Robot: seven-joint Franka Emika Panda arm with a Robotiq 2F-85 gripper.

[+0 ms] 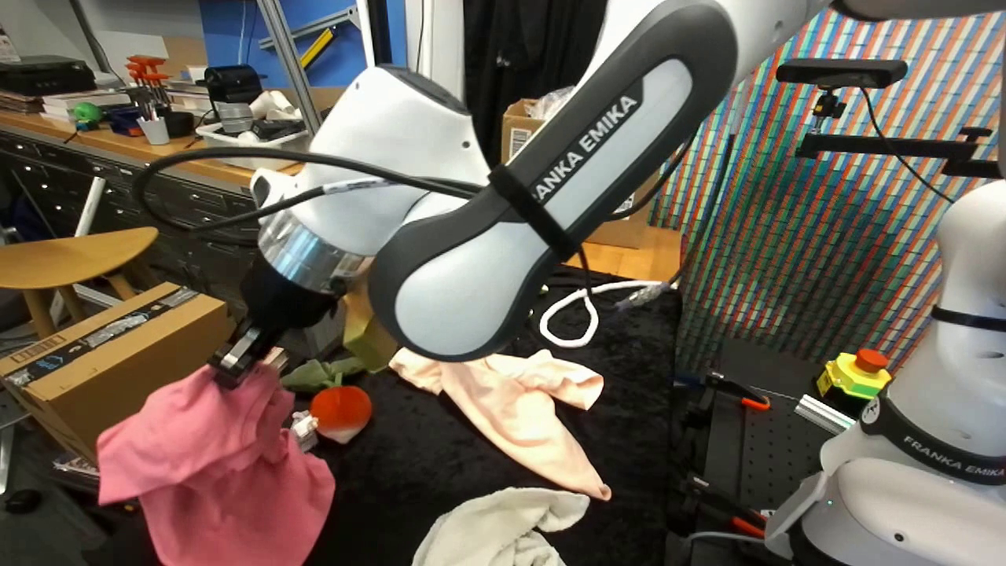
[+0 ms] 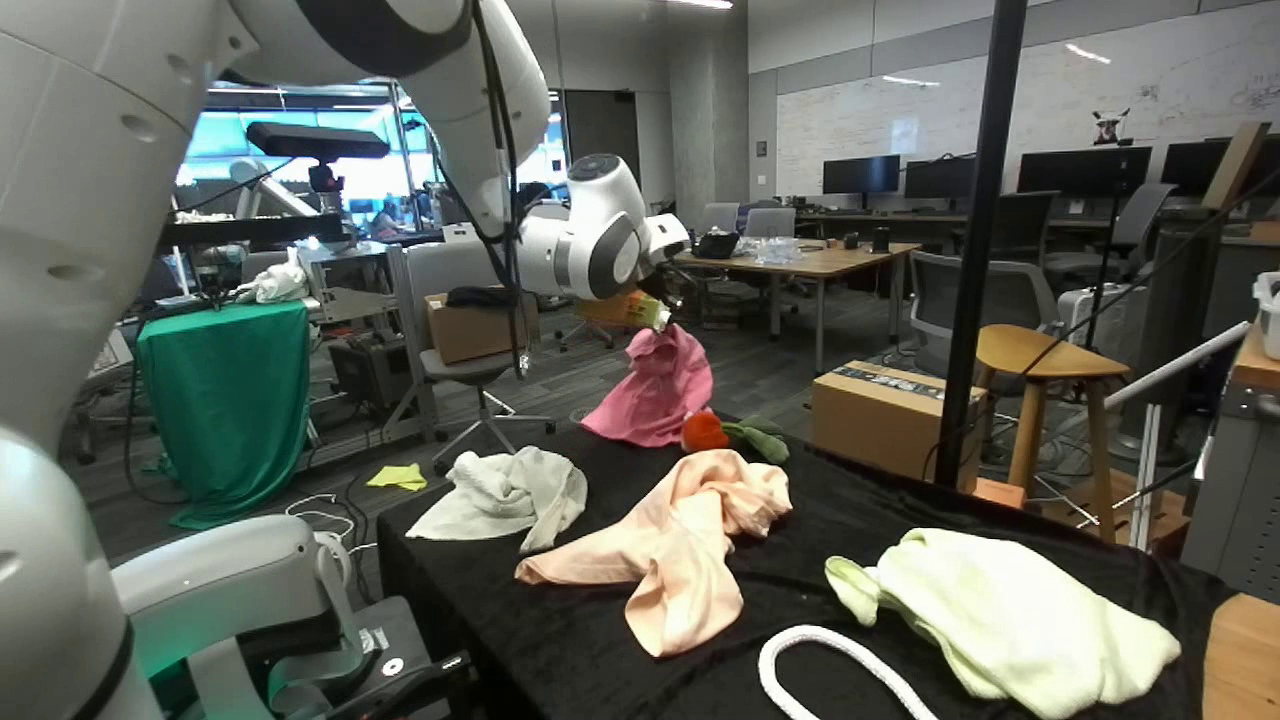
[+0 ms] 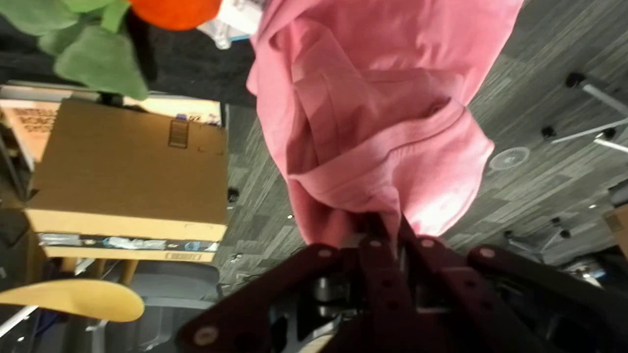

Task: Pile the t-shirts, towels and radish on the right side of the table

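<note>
My gripper point(image 1: 237, 363) is shut on a pink cloth point(image 1: 212, 472) at the edge of the black-topped table point(image 1: 637, 448). The cloth hangs down from the fingers, and in the wrist view point(image 3: 373, 108) it is pinched between them. The radish point(image 1: 341, 410) lies beside the pink cloth; its red body also shows in an exterior view point(image 2: 704, 432) and at the top of the wrist view point(image 3: 176, 10). A peach cloth point(image 2: 690, 530) lies crumpled mid-table. A grey-white cloth point(image 2: 510, 492) lies near an edge. A pale green cloth point(image 2: 1020, 620) lies at another end.
A white rope loop point(image 2: 850, 655) lies on the table near the pale green cloth. A small white object point(image 1: 304, 429) is next to the radish. A cardboard box point(image 2: 880, 420) and a wooden stool point(image 2: 1050, 350) stand beyond the table. A black post point(image 2: 985, 240) rises at the table's side.
</note>
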